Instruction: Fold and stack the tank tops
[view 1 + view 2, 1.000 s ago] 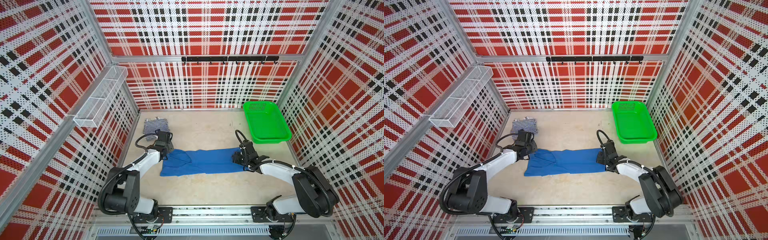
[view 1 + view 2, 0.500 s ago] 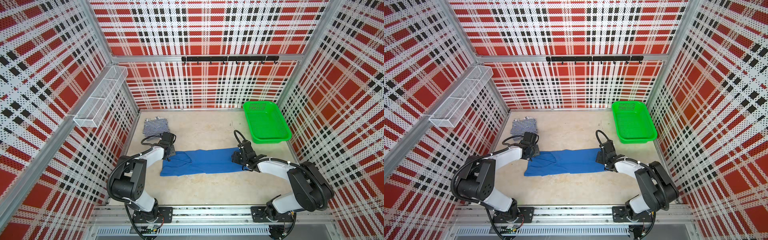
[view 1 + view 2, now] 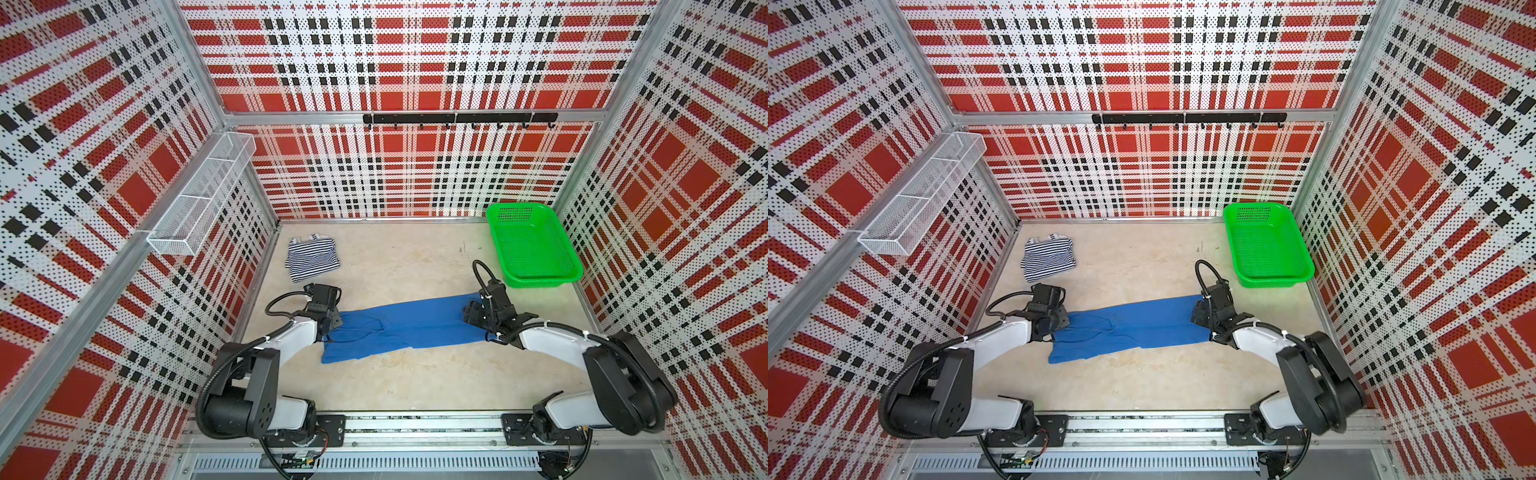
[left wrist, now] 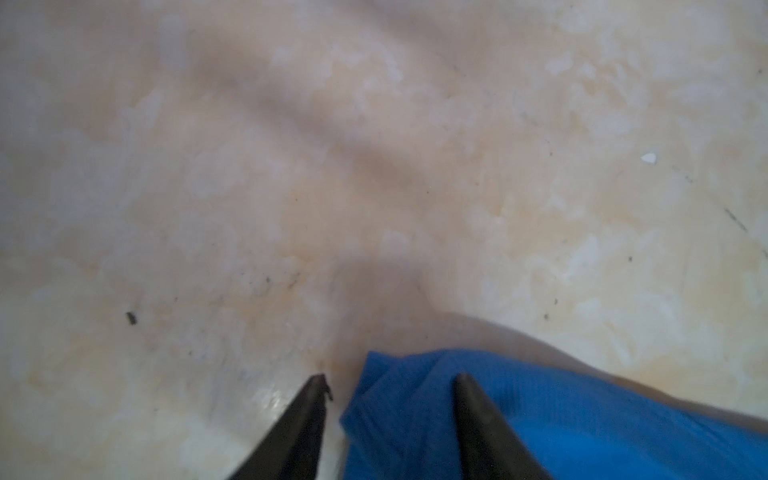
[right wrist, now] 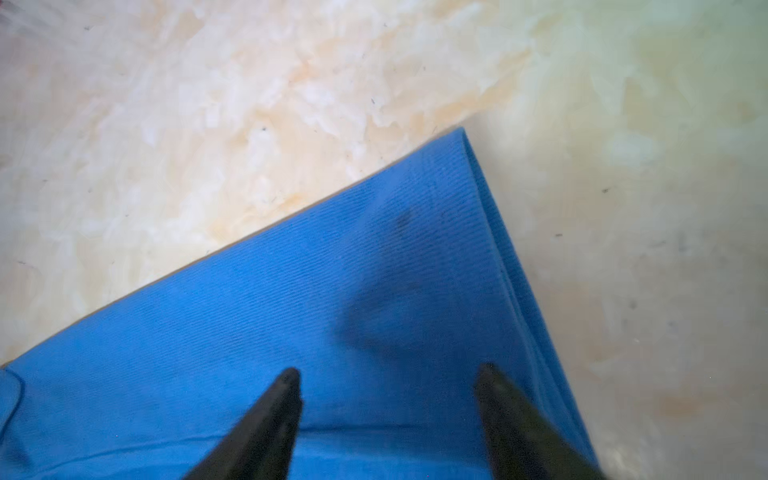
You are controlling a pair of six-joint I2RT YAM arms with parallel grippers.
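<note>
Two tops lie on the table — the striped top folded small near its back left corner, the blue top a half-folded strip across the middle — and with the left gripper and right gripper both open at the strip's ends, the next move likely calls for pinching one end and folding it over.

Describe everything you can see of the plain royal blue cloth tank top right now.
The plain royal blue cloth tank top looks like fine ribbed knit. It lies flat on the beige tabletop as a long folded strip, with its stitched hem end under the right gripper and its rumpled strap end at the left gripper. Both grippers stand open over its ends; whether their tips touch the cloth is unclear. Nothing else touches it.
</note>
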